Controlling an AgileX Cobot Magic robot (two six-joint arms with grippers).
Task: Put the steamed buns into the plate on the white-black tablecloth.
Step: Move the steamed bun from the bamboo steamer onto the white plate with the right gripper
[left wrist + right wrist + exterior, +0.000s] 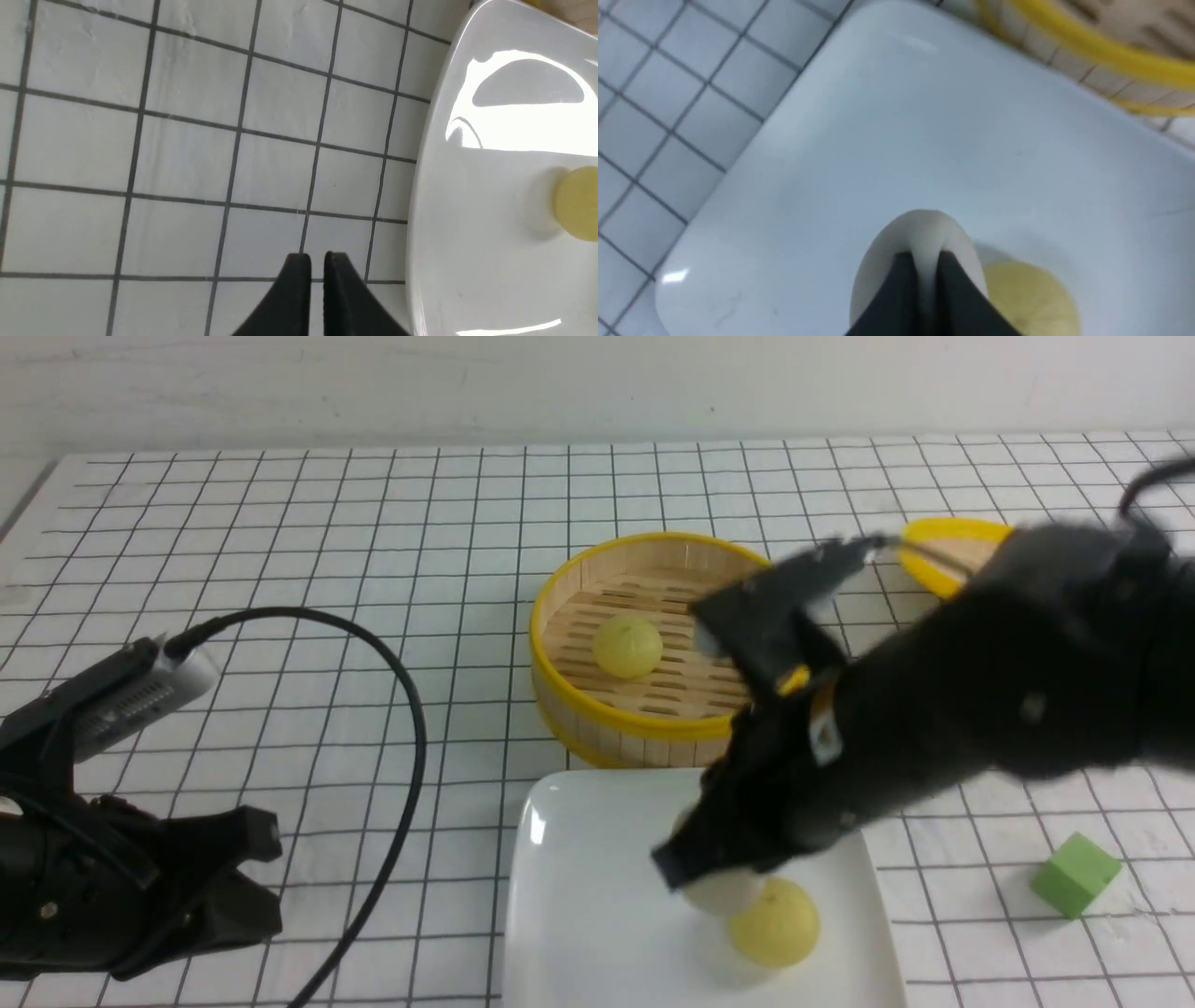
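Note:
My right gripper (680, 870) is shut on the beige-white steamed bun (920, 228), pinching its top just over the white plate (597, 896). In the front view that bun (719, 896) shows under the fingertips, touching a pale yellow bun (775, 924) that lies on the plate. A second yellow bun (627, 646) sits inside the bamboo steamer (597, 714). My left gripper (266, 873) rests low at the left over the white-black tablecloth (373, 523). In its wrist view it (317, 256) is shut and empty, beside the plate's rim (420, 210).
The steamer stands just behind the plate. Its yellow-rimmed lid (943, 555) lies at the back right, partly behind my right arm. A green cube (1074, 875) sits on the cloth right of the plate. A black cable (411, 728) loops from the left arm.

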